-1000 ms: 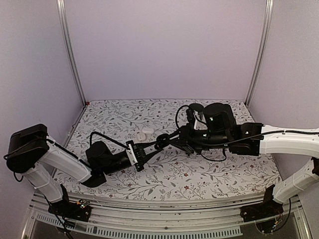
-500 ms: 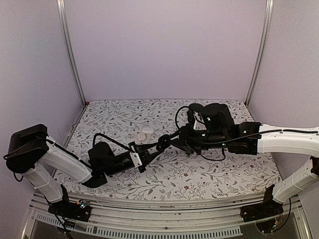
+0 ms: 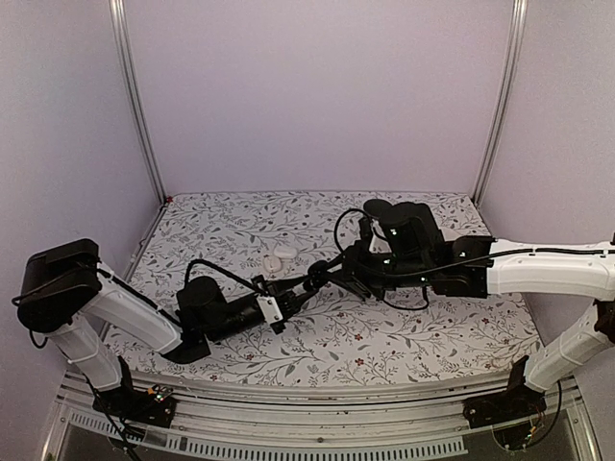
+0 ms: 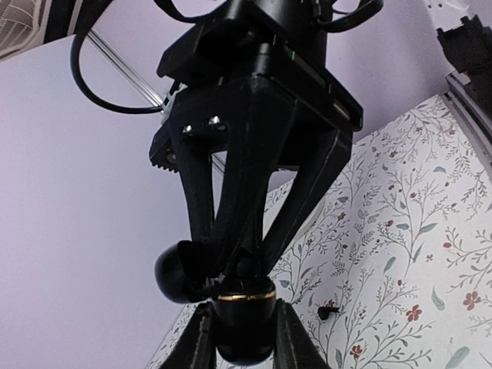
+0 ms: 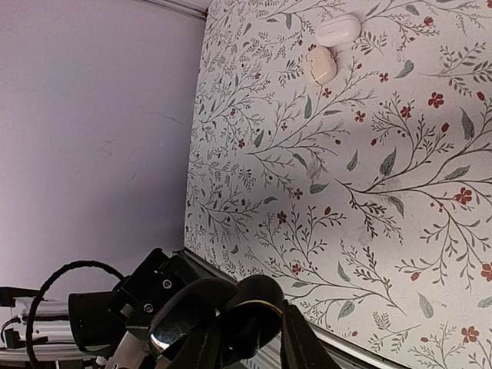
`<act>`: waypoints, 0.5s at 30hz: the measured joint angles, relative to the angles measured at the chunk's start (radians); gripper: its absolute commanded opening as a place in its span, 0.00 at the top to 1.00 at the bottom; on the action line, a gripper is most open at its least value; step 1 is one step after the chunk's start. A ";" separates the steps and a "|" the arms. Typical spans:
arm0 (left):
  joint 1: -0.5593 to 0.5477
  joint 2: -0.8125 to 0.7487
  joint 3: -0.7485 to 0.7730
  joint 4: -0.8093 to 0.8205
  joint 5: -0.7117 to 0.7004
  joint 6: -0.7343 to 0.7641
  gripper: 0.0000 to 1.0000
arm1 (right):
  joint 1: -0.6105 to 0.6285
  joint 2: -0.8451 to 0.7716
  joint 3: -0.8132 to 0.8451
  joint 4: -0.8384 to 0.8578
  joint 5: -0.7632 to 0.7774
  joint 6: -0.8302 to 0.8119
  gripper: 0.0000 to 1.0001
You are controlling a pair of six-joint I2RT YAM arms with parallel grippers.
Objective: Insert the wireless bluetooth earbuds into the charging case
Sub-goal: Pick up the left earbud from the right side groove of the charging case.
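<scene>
My left gripper is shut on the base of a round black charging case with a gold rim. It holds the case above the table, with the lid swung open to the left. My right gripper reaches down into the case mouth, its jaws closing on a small black earbud. A second black earbud lies on the table. In the top view the left gripper and the right gripper meet at mid-table. The right wrist view shows the case between the right fingers.
Two small white rounded pieces lie side by side on the floral cloth, just behind the grippers. Purple walls and metal rails enclose the table.
My left arm has shifted slightly right and kept the case at the right fingertips. The right arm has shifted slightly left.
</scene>
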 measured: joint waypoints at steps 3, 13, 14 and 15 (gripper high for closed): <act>-0.002 0.013 0.004 0.004 -0.014 0.000 1.00 | -0.001 0.008 0.000 0.000 0.006 0.007 0.77; -0.013 0.060 0.014 0.019 -0.082 0.006 1.00 | -0.008 0.037 0.000 0.004 0.013 0.024 0.86; -0.013 0.061 0.014 0.020 -0.084 0.006 1.00 | -0.008 0.037 0.000 0.004 0.013 0.025 0.86; -0.014 0.061 0.015 0.021 -0.085 0.006 1.00 | -0.008 0.037 0.000 0.004 0.014 0.025 0.87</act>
